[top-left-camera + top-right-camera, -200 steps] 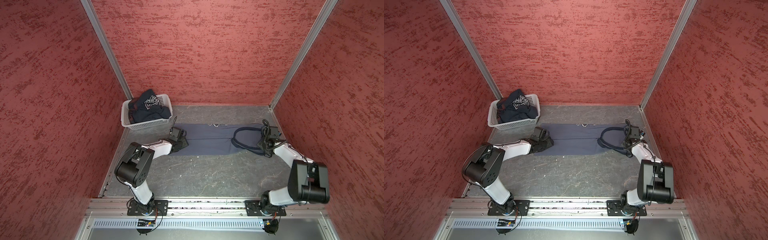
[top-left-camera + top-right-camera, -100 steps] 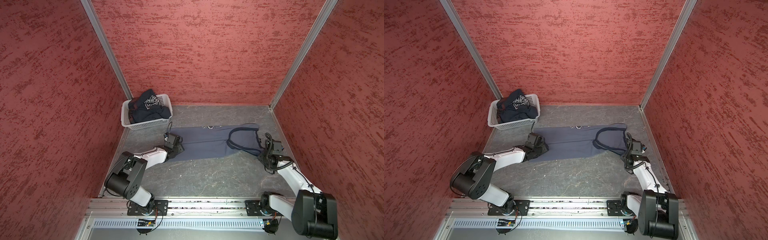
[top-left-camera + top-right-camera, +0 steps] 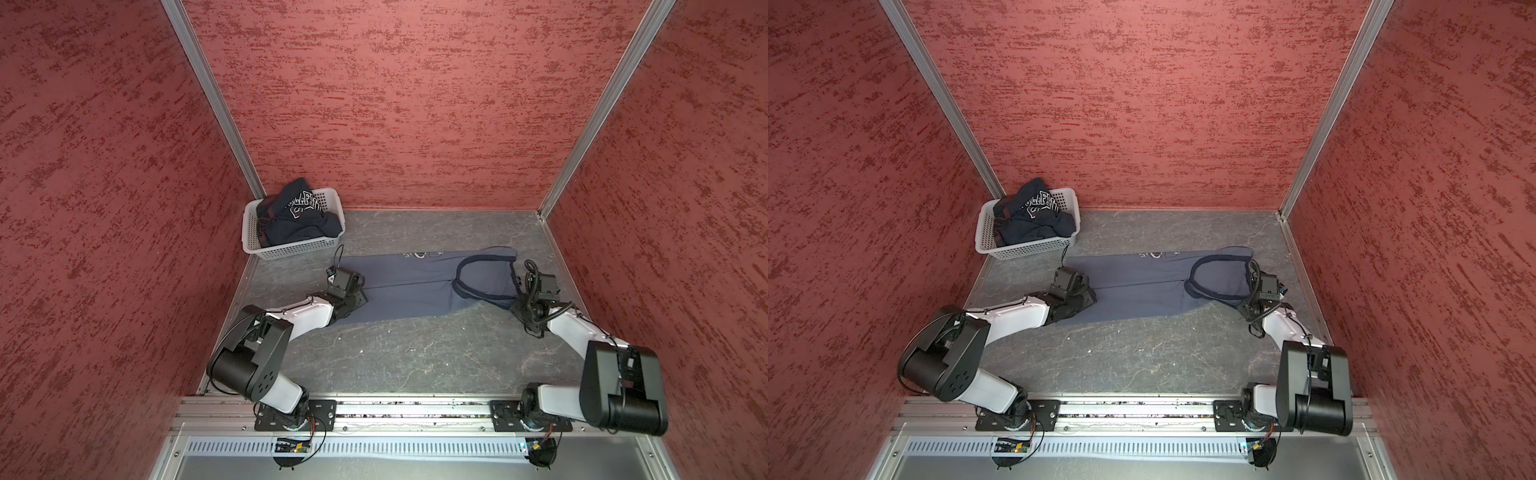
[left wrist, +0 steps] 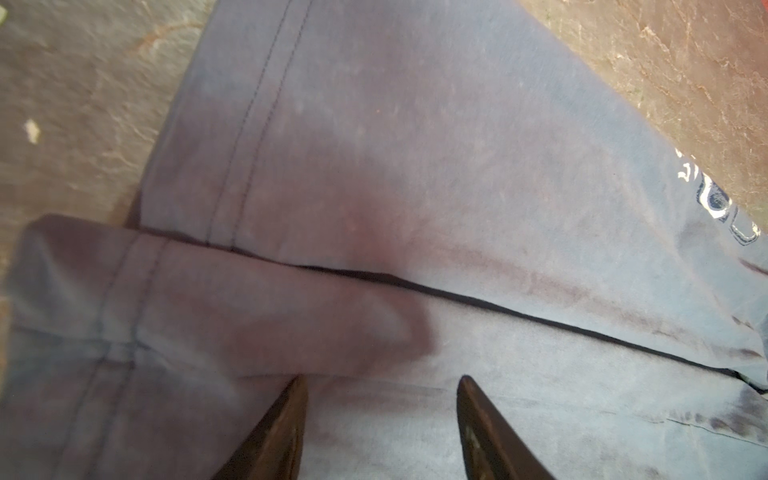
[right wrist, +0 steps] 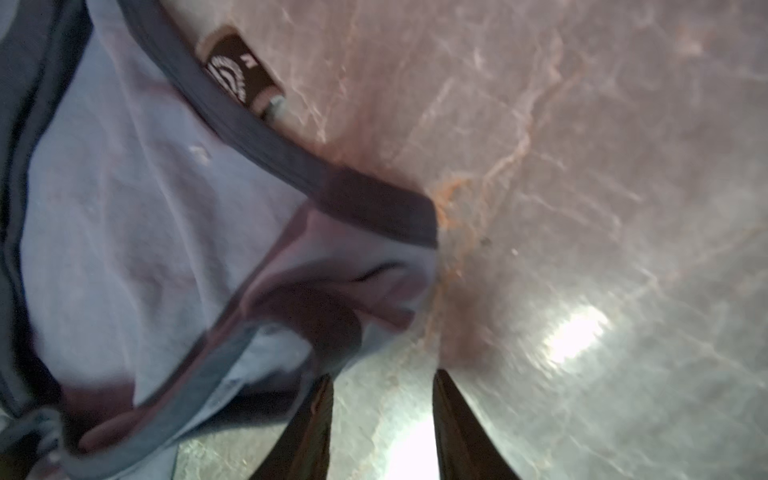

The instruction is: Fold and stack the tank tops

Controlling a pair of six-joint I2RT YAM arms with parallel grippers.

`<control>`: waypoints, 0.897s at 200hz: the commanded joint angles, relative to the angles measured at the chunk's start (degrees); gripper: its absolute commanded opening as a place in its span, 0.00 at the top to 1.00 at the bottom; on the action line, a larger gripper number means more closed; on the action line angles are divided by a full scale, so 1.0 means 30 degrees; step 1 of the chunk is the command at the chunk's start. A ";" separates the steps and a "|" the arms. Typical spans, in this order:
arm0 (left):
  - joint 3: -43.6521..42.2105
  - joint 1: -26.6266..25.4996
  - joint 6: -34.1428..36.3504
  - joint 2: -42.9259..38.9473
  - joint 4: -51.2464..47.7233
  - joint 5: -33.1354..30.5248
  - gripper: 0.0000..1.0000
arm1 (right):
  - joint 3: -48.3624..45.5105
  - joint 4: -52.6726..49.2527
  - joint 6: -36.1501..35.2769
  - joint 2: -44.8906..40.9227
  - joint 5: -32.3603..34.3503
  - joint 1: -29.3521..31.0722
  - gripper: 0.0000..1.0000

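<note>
Slate grey-blue cloth tank top with navy trim (image 3: 415, 286) lies on the grey desk (image 3: 395, 365), only folded lengthwise so far. Dark navy lettered tank top (image 3: 299, 212) sits bunched in the white perforated plastic basket (image 3: 291, 249). Left gripper (image 4: 382, 380), right gripper (image 5: 383, 374): both spread, pinching nothing.

Grey-blue tank top (image 3: 407, 286): slate cloth, folded lengthwise into a long band that lies flat across the far middle of the table (image 3: 395, 353), running left to right.
Hem: double-stitched, at the left end.
Navy trim (image 3: 486, 259): an open loop at the right end.
Navy tank top (image 3: 299, 220): crumpled, white-outlined lettering showing, heaped in the basket (image 3: 291, 249) at far left.
</note>
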 commanded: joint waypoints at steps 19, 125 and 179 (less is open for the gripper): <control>-0.0907 0.0178 -0.0181 0.0561 -0.2606 -0.0255 0.41 | 0.1026 0.0929 -0.0286 0.0792 -0.0548 -0.0037 0.55; -0.0947 0.0188 -0.0178 0.0913 -0.2425 -0.0257 0.41 | 0.1610 0.0433 -0.0877 0.1539 -0.0301 -0.0023 0.56; -0.1421 0.0299 -0.0209 0.0913 -0.2154 -0.0375 0.41 | 0.2492 -0.0394 -0.1419 0.1129 0.0667 -0.0025 0.84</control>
